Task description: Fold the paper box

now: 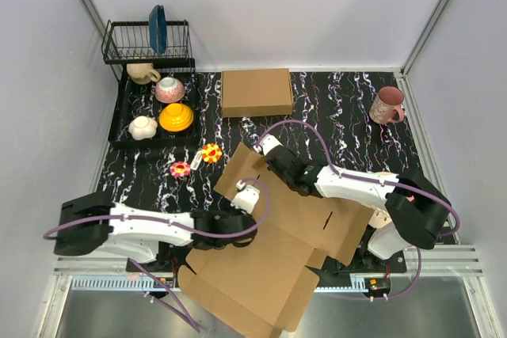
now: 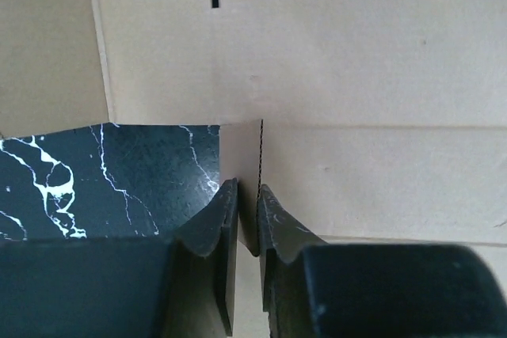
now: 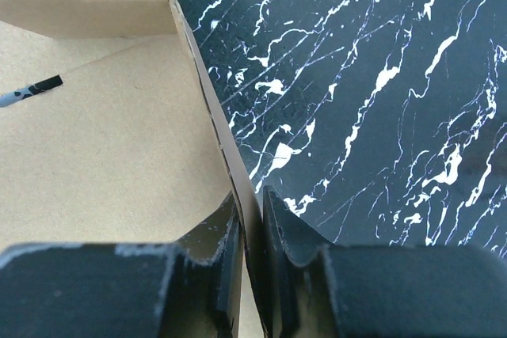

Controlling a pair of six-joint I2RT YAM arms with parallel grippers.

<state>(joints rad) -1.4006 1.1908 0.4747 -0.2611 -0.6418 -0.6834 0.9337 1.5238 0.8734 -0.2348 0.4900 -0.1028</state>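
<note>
Box (image 1: 265,263) lies unfolded at lower centre of the top view. It looks light and stiff, likely bending only at creases. Left gripper (image 2: 247,195), then right gripper (image 3: 249,203) farther up, each pinch a flap edge, jaws almost shut: sensible thin holds.

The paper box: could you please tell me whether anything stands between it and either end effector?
Nothing visible does. The left end effector and the right end effector each pinch an edge of the paper box, with cardboard directly between their fingers.
</note>
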